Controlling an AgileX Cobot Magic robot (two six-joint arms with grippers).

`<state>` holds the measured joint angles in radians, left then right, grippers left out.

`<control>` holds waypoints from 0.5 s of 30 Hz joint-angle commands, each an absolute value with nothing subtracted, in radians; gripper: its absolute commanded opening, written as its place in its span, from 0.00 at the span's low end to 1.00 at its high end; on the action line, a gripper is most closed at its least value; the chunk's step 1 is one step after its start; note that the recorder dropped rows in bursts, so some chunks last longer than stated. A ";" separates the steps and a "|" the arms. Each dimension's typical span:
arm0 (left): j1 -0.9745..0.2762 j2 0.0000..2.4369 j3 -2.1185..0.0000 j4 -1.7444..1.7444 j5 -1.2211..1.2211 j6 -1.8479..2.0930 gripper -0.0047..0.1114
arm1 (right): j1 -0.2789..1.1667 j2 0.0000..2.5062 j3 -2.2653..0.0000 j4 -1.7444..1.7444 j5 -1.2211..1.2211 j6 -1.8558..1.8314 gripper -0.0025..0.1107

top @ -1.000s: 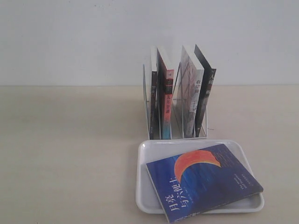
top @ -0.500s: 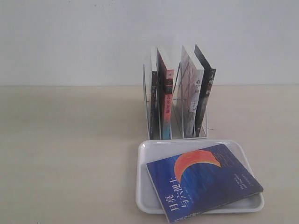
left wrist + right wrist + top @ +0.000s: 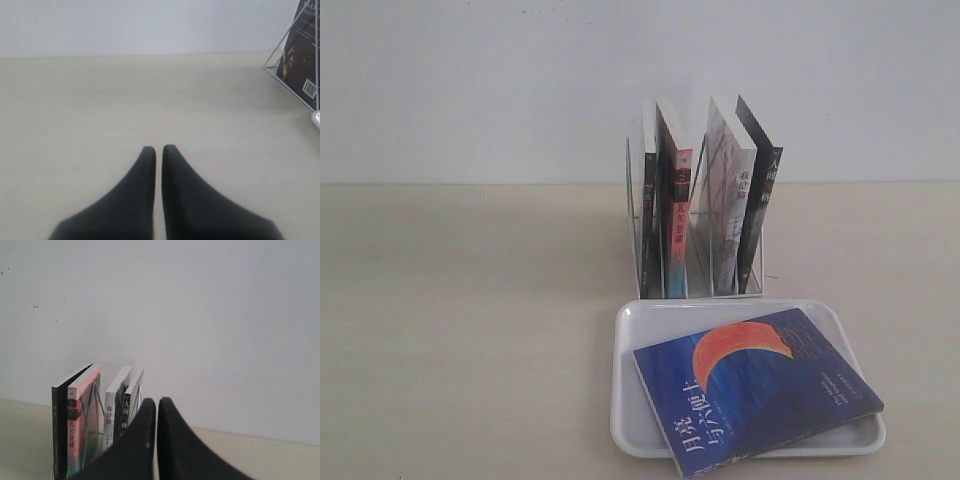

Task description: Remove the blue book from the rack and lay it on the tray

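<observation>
rack (image 3: 280,47) cut off at edge, tray (image 3: 316,120) — only a sliver

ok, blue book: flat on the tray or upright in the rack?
Flat: the blue book lies cover-up on the tray, one corner overhanging its rim; the rack holds other books.

The book (image 3: 760,390) lies on the tray (image 3: 630,390) — rack (image 3: 637,285) just behind.

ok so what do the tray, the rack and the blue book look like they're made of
The tray: probably plastic, glossy white, going by its moulded rounded rim. The rack: thin white wire, likely coated metal. The blue book: paper, with a thin printed cover.
</observation>
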<state>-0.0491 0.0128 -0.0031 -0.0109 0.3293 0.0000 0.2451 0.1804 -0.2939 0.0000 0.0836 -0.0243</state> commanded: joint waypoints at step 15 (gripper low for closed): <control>-0.046 0.008 0.000 -0.010 0.315 0.006 0.08 | 0.240 0.170 -0.289 -0.014 0.215 -0.036 0.03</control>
